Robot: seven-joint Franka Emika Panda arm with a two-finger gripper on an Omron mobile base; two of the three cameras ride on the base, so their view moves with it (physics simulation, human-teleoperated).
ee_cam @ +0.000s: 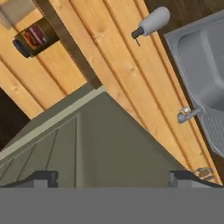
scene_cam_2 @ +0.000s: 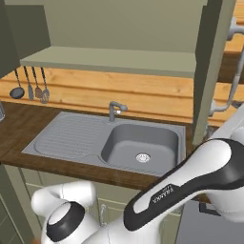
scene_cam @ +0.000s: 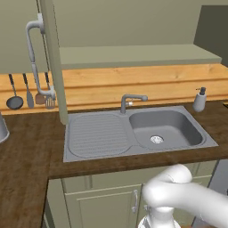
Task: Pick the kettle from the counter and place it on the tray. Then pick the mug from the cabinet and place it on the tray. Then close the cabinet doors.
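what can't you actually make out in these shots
- Cabinet interior: both base views look down onto the shelf, and the part of its top surface in view is empty.
- Metal object at the counter's left edge: cut off by the left base view's frame, so unidentifiable.
- Gripper: in the hand view the fingertips stand wide apart, holding nothing.
- Dark object on the wall: hand view, too blurred to name.
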